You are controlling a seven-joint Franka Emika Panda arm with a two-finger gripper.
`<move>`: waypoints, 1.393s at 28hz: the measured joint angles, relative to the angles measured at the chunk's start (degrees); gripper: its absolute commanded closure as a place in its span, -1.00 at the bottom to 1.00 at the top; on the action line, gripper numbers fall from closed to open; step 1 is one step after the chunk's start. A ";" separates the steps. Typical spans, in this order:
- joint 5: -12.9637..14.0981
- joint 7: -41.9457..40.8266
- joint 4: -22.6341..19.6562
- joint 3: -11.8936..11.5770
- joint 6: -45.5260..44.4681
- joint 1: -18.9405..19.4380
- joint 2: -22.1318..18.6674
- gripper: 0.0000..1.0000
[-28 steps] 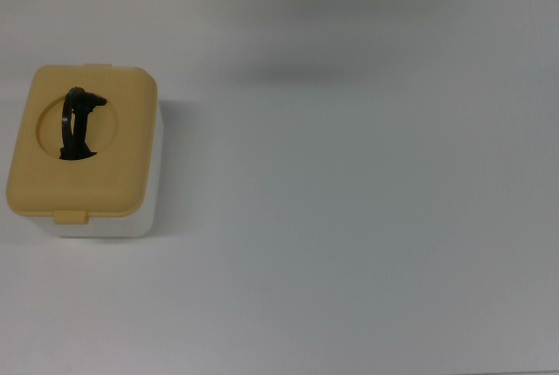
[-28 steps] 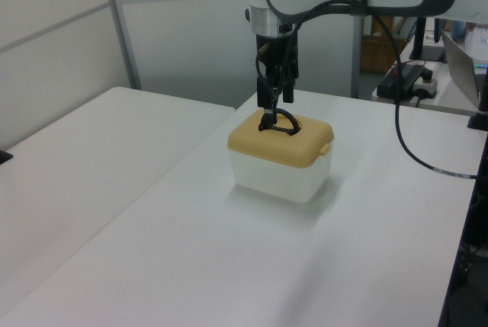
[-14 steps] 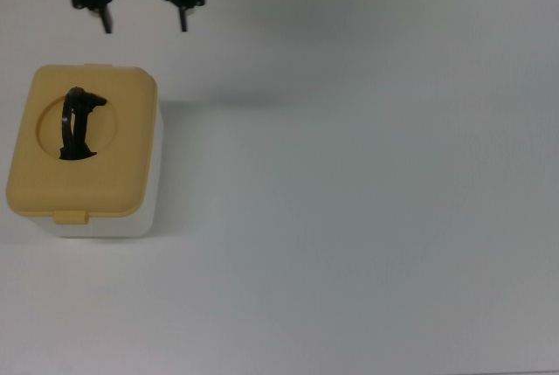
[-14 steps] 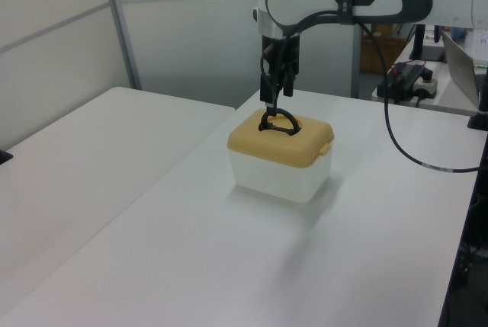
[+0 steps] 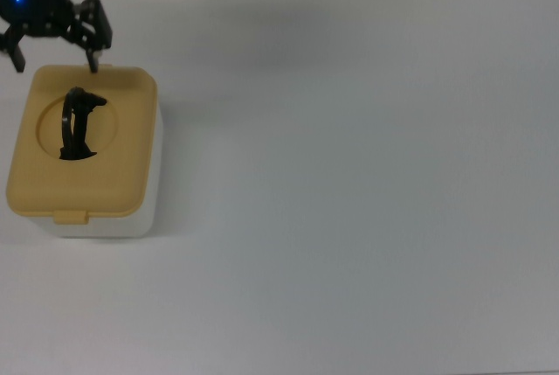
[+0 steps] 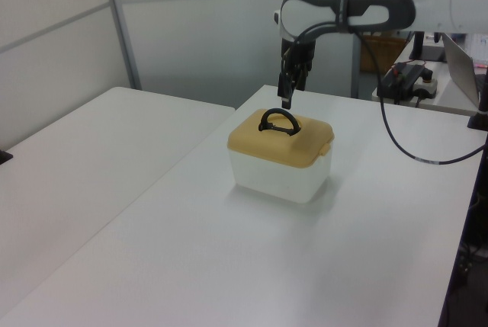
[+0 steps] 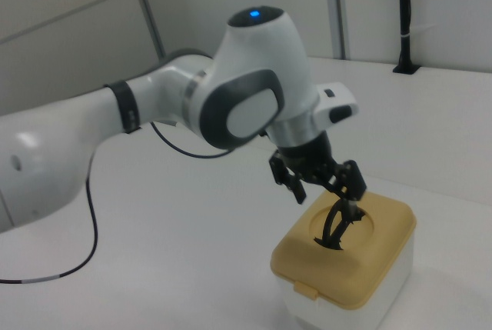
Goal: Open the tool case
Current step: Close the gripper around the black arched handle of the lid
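Hovering over closed tool case [image 5: 83, 152]: spread claw [image 5: 54, 62]; cable [image 6: 400, 133] behind.

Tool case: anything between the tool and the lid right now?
Nothing visible. The tool hangs open above the far edge of the tool case, near the top view's top, with only air between it and the lid. The handle stands up in its recess, untouched.

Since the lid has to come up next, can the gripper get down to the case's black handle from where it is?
Probably yes. The gripper is open, above the tool case's far edge, and the handle stands upright in its recess with nothing over it.
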 measured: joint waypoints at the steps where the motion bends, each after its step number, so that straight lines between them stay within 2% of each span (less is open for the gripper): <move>1: -0.14 -0.01 0.00 0.00 0.77 -0.15 0.62 -1.00; 10: -0.24 -0.02 0.02 0.14 5.34 -0.13 5.02 -0.98; 13: -0.23 -0.02 0.02 0.30 5.35 -0.04 5.16 -0.77; 17: 0.04 0.05 0.03 0.73 5.35 0.01 5.15 -0.33; 20: 0.91 0.07 0.02 0.89 5.35 0.01 5.15 -0.23; 22: 1.38 0.18 -0.01 0.93 5.34 0.01 5.15 -0.08; 24: 1.73 0.48 -0.09 0.98 5.34 0.02 5.16 -0.04; 25: 1.88 0.80 -0.11 0.99 5.34 0.02 5.16 0.11; 27: 2.23 1.76 -0.11 1.01 5.33 0.03 5.15 0.16; 30: 2.71 3.42 -0.11 1.03 5.33 0.04 5.15 0.40; 31: 2.82 3.85 -0.11 1.04 5.33 0.04 5.15 0.60; 35: 2.99 4.74 -0.11 1.07 5.29 0.06 5.15 1.00; 39: 3.12 4.80 -0.11 1.06 5.15 0.06 5.15 1.00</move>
